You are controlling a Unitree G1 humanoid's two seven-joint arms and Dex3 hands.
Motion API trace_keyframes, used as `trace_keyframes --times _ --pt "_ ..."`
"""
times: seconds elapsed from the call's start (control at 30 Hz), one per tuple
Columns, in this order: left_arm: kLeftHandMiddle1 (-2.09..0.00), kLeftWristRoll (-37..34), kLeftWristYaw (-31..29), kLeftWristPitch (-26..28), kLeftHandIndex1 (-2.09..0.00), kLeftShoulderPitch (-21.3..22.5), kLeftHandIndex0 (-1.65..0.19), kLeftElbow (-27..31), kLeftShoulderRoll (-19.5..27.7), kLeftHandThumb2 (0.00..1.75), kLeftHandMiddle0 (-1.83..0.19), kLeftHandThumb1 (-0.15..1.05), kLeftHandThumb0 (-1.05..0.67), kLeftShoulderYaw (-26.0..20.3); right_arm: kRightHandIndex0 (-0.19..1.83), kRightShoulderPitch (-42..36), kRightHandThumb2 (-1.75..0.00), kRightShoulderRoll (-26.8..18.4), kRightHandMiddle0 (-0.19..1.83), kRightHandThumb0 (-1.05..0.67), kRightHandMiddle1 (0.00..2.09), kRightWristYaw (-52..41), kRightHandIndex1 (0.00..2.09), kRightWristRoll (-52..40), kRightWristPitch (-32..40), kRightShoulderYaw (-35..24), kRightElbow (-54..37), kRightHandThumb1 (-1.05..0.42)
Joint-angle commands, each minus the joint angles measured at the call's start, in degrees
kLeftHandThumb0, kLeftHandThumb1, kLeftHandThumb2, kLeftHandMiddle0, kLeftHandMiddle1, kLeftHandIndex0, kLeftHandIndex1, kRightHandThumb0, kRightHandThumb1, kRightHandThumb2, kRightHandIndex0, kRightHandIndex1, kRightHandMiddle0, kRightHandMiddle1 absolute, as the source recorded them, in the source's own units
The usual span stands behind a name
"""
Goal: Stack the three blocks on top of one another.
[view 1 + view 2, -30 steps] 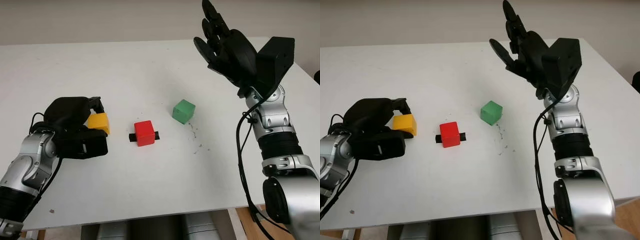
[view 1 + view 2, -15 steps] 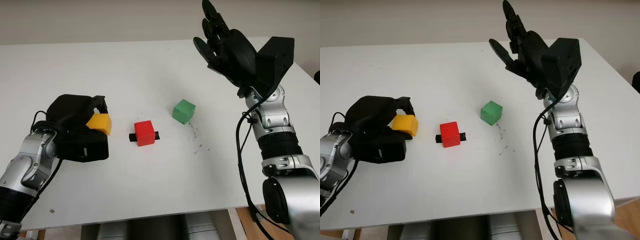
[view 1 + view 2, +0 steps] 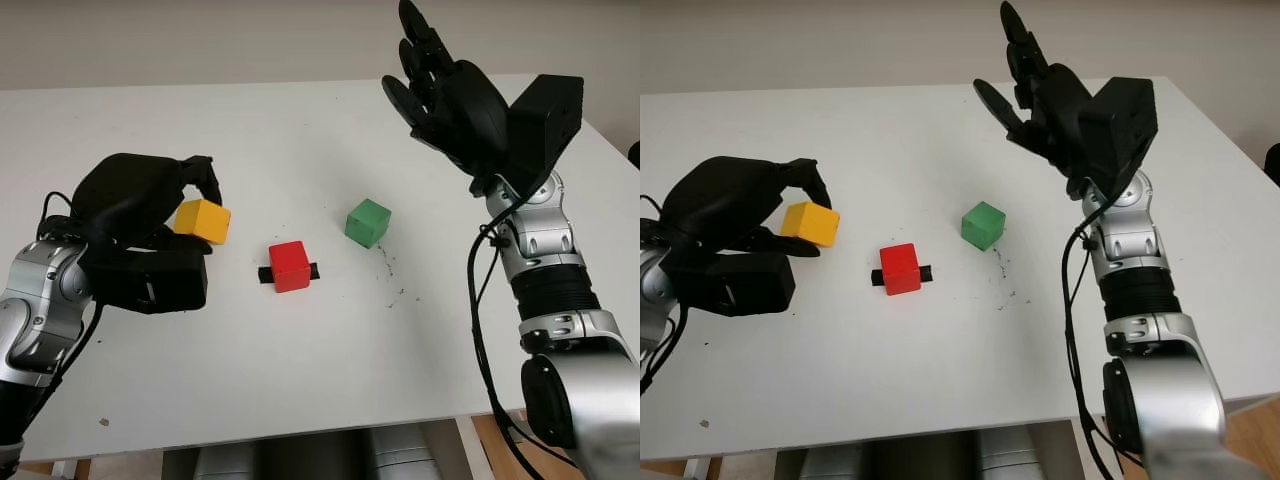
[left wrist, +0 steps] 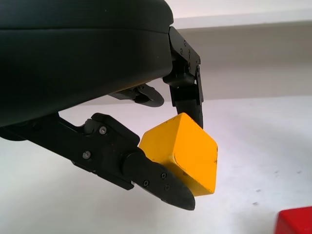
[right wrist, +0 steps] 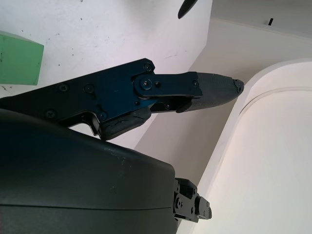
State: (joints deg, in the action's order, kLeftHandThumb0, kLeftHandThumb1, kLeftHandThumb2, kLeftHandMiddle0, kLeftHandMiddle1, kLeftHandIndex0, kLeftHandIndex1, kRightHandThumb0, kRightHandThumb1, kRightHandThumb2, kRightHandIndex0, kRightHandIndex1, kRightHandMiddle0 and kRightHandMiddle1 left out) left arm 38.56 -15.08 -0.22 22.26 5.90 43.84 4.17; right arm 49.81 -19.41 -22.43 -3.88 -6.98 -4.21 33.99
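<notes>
Left wrist view showed the left robot hand (image 4: 165, 161) pinching the yellow block (image 4: 181, 152) clear above the white counter (image 3: 300, 130). Red block (image 3: 290, 266) (on a black strip) sat mid-counter, green block (image 3: 367, 222) near it. Right robot hand (image 3: 440, 85) hung open, raised over the counter's far right side.

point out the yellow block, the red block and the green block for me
yellow block (image 3: 203, 220), left eye view, on its top face, held in the left hand
red block (image 3: 290, 266), left eye view, middle of the cube
green block (image 3: 983, 224), right eye view, middle of the cube
</notes>
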Motion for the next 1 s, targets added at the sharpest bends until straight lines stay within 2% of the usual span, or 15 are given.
trace_keyframes --times 0.0,0.17,0.4,0.57,0.83,0.97 --pt "-0.05 -2.2 0.5 -1.1 -1.55 0.9 -0.43 1.3 -0.7 0.05 -0.42 0.93 -0.40 -1.9 -0.19 -0.1 -0.38 0.2 -0.14 -0.75 0.05 0.1 0.00 -0.2 0.2 0.0 -1.2 -1.05" --pt "-0.04 -7.1 -1.1 -0.7 -1.62 0.9 -0.38 1.8 -2.0 0.06 -0.40 0.95 -0.40 -3.2 -0.19 -0.1 -0.39 0.3 -0.14 -0.75 0.05 -0.2 0.00 -0.3 -0.2 -0.1 -0.9 -1.05" --pt "-0.04 -16.3 -4.5 4.1 -1.70 1.2 -0.42 3.8 -5.9 0.05 -0.40 0.94 -0.42 -5.4 -0.19 0.0 -0.40 0.4 -0.15 -0.74 0.05 -1.1 0.00 -1.2 0.1 -0.3 -0.7 -1.05" --pt "-0.05 -22.5 -5.5 6.1 -1.64 1.1 -0.43 4.3 -9.0 0.05 -0.39 0.93 -0.43 -6.2 -0.19 -0.2 -0.42 0.8 -0.14 -0.73 0.05 -1.1 0.00 -1.5 -0.7 -0.3 -0.2 -1.05" --pt "-0.04 -26.9 -6.3 8.2 -1.59 1.0 -0.41 4.1 -11.4 0.06 -0.38 0.94 -0.44 -6.1 -0.19 -0.3 -0.44 0.9 -0.14 -0.74 0.05 -1.0 0.00 -1.2 -0.2 -0.2 -0.5 -1.05" --pt "-0.05 -29.2 -5.8 7.2 -1.62 1.0 -0.45 2.6 -13.0 0.05 -0.39 0.94 -0.46 -6.0 -0.19 -0.2 -0.44 0.8 -0.15 -0.74 0.05 -1.2 0.00 -1.1 -0.3 -0.1 -0.3 -1.05"
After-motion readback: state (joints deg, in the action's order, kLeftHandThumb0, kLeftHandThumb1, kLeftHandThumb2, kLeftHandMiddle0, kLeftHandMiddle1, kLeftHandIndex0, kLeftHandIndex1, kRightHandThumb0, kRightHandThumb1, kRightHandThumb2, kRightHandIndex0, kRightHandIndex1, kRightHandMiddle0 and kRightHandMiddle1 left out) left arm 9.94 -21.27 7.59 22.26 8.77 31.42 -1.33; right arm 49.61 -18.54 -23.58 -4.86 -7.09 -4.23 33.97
